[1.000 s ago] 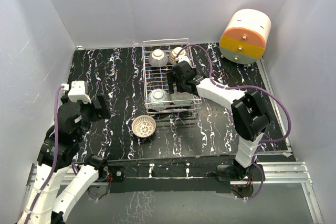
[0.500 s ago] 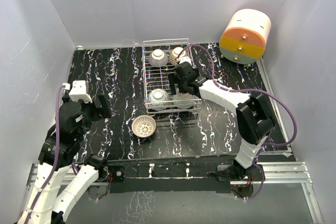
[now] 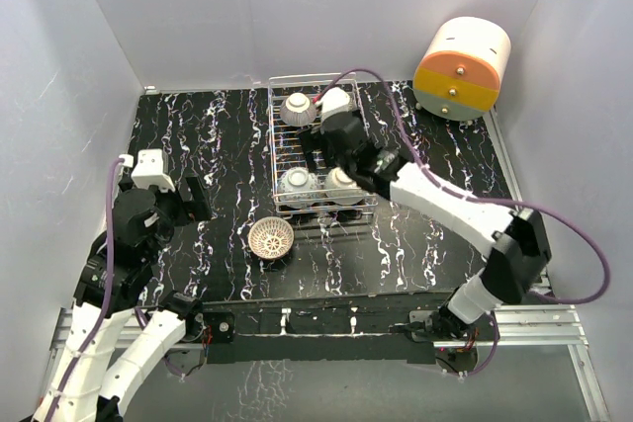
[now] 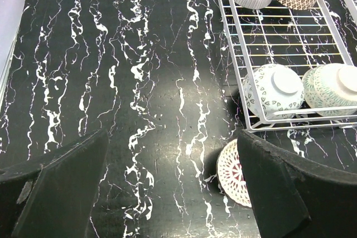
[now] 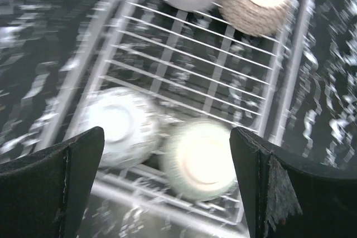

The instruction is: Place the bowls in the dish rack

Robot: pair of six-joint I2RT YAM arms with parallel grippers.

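The silver wire dish rack [image 3: 279, 145] stands at the table's middle back. Two upturned bowls sit at its near end [image 3: 299, 183] [image 3: 343, 185]. One bowl shows at its far end [image 3: 297, 109]; my right wrist hides the one beside it. A white-lattice bowl [image 3: 271, 238] lies open side up on the table, just in front of the rack. My right gripper [image 3: 321, 150] hovers open and empty over the rack; its blurred view shows the near bowls [image 5: 201, 157] [image 5: 117, 124] below. My left gripper [image 4: 173, 193] is open and empty, with the lattice bowl [image 4: 231, 165] by its right finger.
A cream-and-orange cylindrical drawer unit [image 3: 463, 68] stands at the back right corner. White walls close in the table at the back and on both sides. The rack [image 4: 290, 43] fills the upper right of the left wrist view.
My right gripper has lifted away from the near right bowl and swung up and left over the rack. That bowl stays in the rack. My left arm has barely moved.
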